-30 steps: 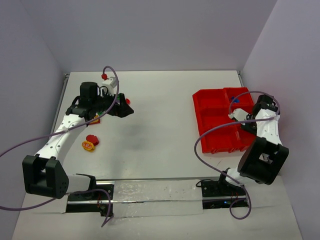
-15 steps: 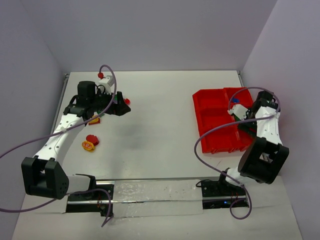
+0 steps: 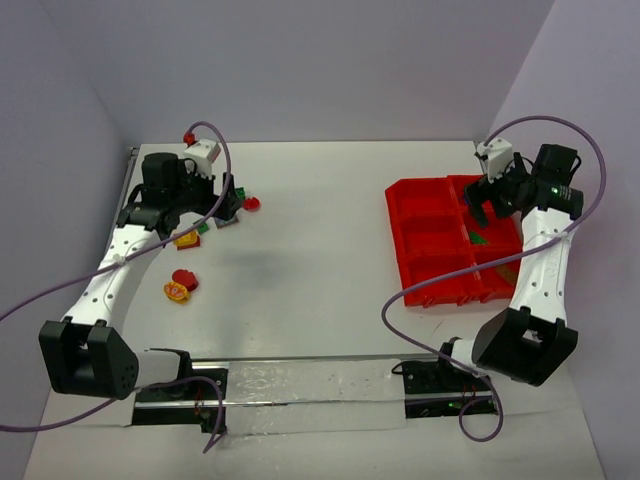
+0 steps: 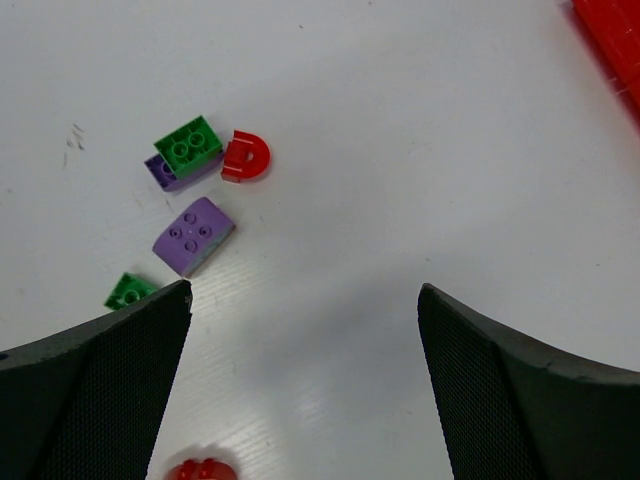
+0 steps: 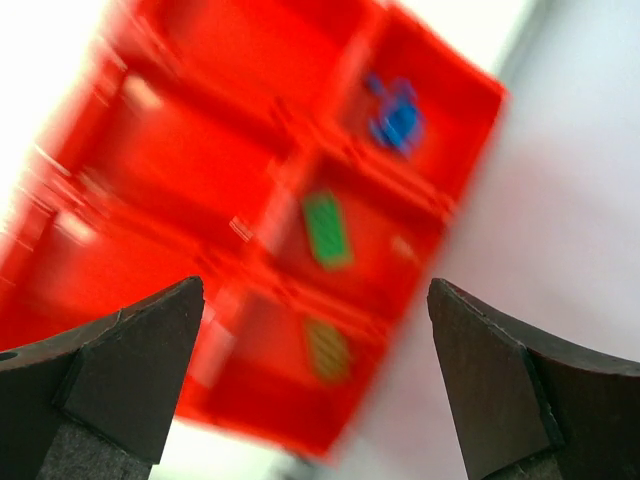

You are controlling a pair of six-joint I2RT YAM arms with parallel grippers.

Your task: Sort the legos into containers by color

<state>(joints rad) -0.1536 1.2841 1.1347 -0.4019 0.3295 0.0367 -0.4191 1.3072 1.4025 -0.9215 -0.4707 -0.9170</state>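
The red tray of containers (image 3: 430,245) sits at the right of the table. My right gripper (image 3: 488,196) hovers open above its far right part with nothing between the fingers. The blurred right wrist view shows the tray (image 5: 200,150) with a blue lego (image 5: 395,118), a green lego (image 5: 327,228) and an olive-looking piece (image 5: 327,350) in separate compartments. My left gripper (image 4: 305,295) is open over bare table. Just beyond it lie a green brick (image 4: 188,143) stacked on a purple one, a red arch (image 4: 246,157), a purple brick (image 4: 193,235) and a small green brick (image 4: 130,290).
A red piece (image 3: 184,277) and a yellow-orange piece (image 3: 176,292) lie near the left arm, and another yellow-orange bit (image 3: 186,240) sits under its wrist. Purple cables loop over both arms. Grey walls close in the table on three sides.
My right gripper has opened and risen out of the tray toward the far side, leaving a green lego in a compartment. The left arm has shifted slightly left, still open.
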